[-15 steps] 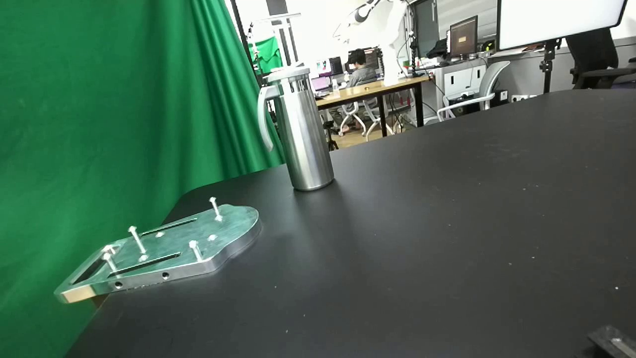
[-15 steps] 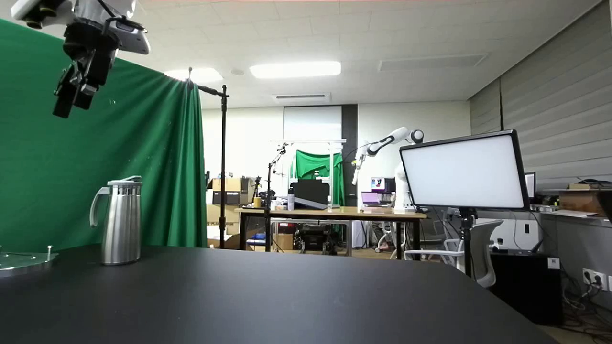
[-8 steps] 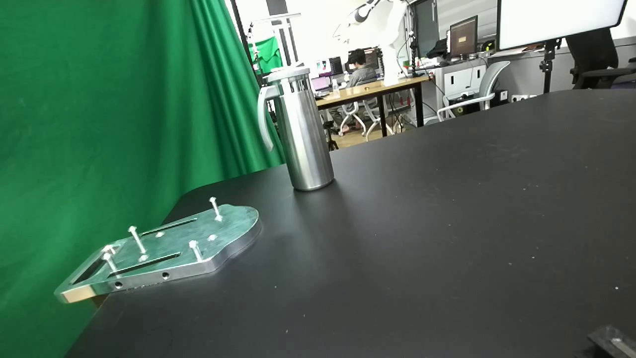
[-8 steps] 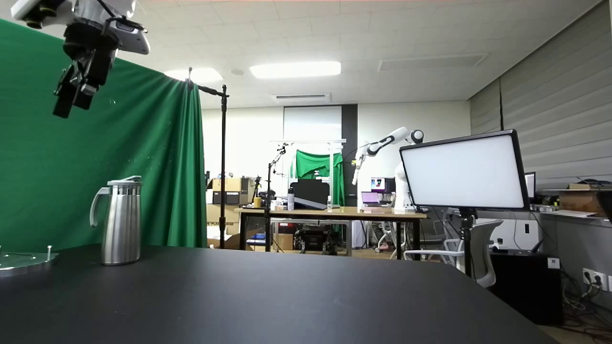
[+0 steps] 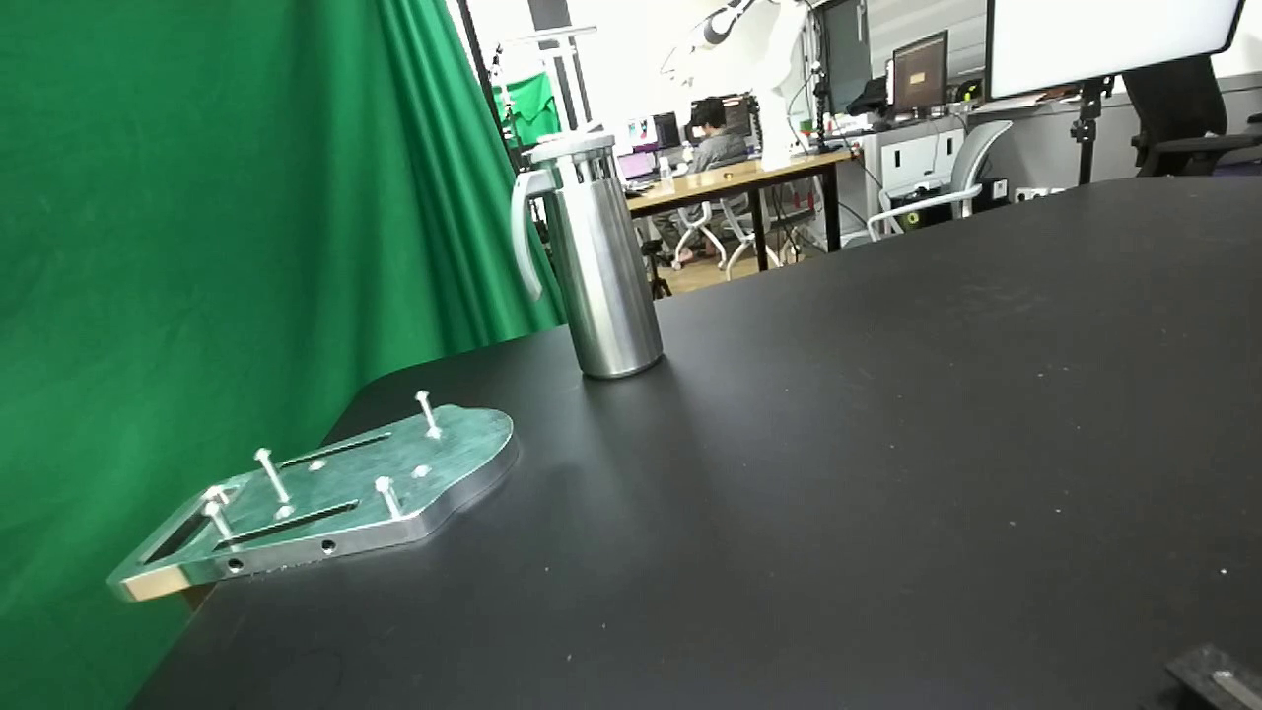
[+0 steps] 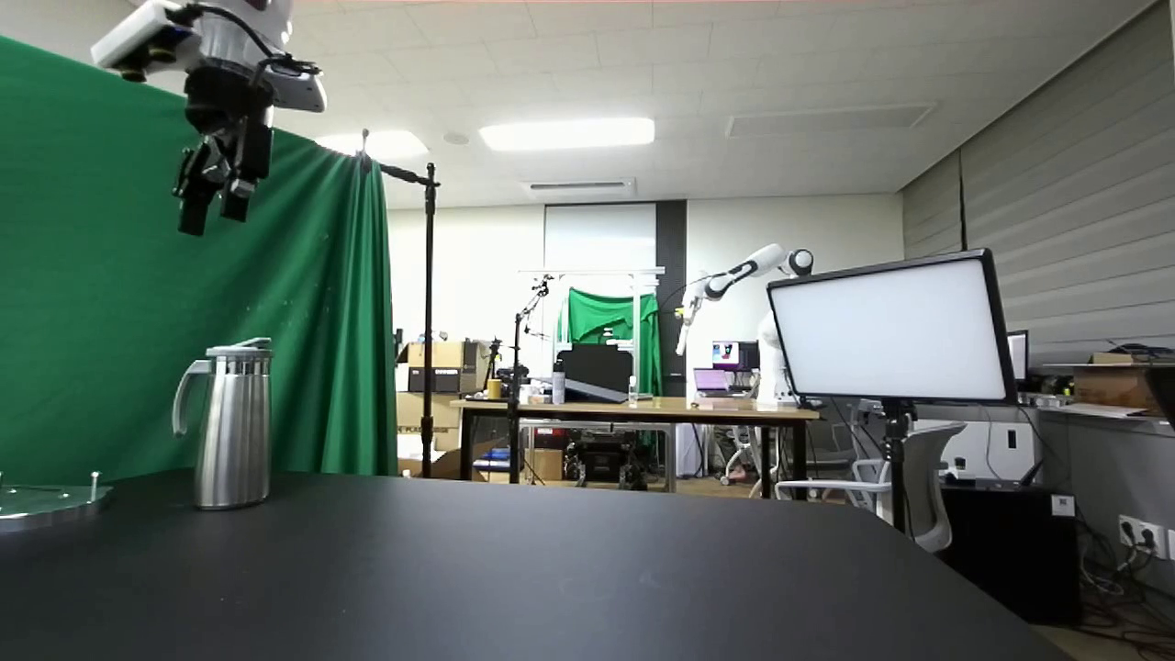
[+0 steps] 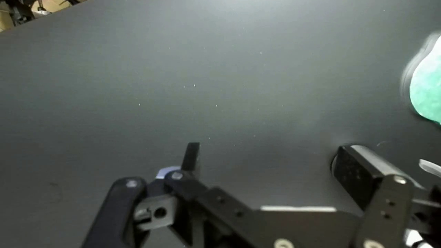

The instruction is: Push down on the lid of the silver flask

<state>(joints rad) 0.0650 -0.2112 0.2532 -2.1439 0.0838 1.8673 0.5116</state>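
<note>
The silver flask (image 5: 613,276) stands upright on the black table in both exterior views (image 6: 234,441), with its pale handle on the left. Its light grey lid (image 6: 240,348) is on top, with a part that rises above the rim; the lid also shows in an exterior view (image 5: 572,146). My gripper (image 6: 213,222) hangs well above the flask, pointing down, open and empty, touching nothing. In the wrist view the gripper (image 7: 268,147) has its fingers wide apart. There the flask (image 7: 373,159) is mostly hidden behind the right finger, and its lid is not clearly seen.
A metal plate (image 5: 360,483) with upright bolts lies on the table (image 5: 838,473) near the flask; it also shows in the wrist view (image 7: 427,88). A green curtain (image 5: 246,177) hangs behind. A small black object (image 5: 1218,678) is at the near right corner.
In an exterior view my gripper has moved to the right and slightly down, now more directly above the flask. The flask and plate have not moved.
</note>
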